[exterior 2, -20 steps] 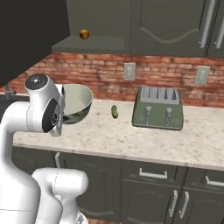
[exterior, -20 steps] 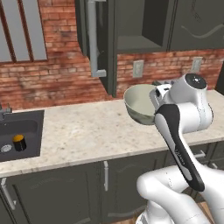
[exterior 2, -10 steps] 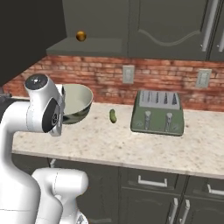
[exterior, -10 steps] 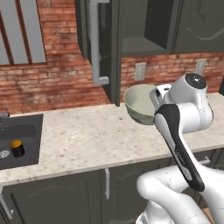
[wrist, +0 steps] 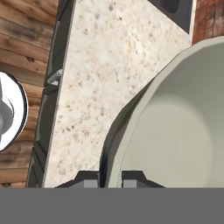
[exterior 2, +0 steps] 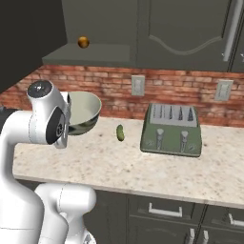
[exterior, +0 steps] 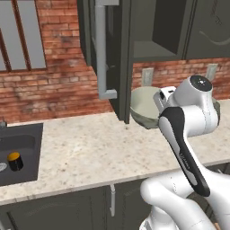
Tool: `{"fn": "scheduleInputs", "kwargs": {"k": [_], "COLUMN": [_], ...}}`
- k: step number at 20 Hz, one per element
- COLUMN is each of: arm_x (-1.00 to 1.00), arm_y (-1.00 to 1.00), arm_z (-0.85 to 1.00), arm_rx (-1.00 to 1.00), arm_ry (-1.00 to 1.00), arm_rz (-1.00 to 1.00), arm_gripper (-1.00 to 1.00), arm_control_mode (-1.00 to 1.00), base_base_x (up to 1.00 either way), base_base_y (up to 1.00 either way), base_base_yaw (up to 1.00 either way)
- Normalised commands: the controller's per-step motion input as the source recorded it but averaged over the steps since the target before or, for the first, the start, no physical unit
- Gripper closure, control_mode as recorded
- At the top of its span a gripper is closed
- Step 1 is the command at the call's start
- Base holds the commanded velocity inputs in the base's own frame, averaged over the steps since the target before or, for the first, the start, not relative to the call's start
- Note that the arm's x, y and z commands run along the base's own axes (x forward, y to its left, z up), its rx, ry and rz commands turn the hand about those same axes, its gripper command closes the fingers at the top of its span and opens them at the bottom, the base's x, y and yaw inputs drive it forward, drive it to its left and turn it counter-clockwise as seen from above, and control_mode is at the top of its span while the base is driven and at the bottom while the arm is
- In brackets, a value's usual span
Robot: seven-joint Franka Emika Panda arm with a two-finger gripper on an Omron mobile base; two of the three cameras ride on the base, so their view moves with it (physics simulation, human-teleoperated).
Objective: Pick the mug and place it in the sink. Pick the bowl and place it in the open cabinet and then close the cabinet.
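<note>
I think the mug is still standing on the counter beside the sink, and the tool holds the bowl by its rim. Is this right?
Not quite. The mug stands inside the sink, not on the counter, as the left base view shows. The tool does hold the bowl by its rim.

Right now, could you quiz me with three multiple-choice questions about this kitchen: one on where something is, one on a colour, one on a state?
1. Where is the mug?
A. on the counter
B. in the sink
C. in the cabinet

2. What colour is the small thing lying on the counter left of the toaster?
A. green
B. red
C. blue

3. What is the state of the bowl?
A. lying upside down on the counter
B. held up off the counter, its rim between the fingers
C. standing on the cabinet shelf

Answers: 1 B, the mug stands in the black basin. 2 A, it is green like a pickle. 3 B, the hand view shows the rim between both fingertips.
</note>
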Motion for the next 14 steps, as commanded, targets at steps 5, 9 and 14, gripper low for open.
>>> {"fn": "scheduleInputs", "kwargs": {"k": [5,9,14], "arm_x": [0.0,0.0,0.0], "arm_y": [0.0,0.0,0.0], "arm_z": [0.0,0.0,0.0], "arm_rx": [0.0,0.0,0.0], "arm_ry": [0.0,0.0,0.0], "arm_rz": [0.0,0.0,0.0], "arm_gripper": [1.0,1.0,1.0], "arm_control_mode": [1.0,1.0,1.0], "base_base_x": [0.36,0.34,0.34], "base_base_y": [-0.22,-0.23,-0.23], "base_base_yaw": [0.0,0.0,0.0]}}
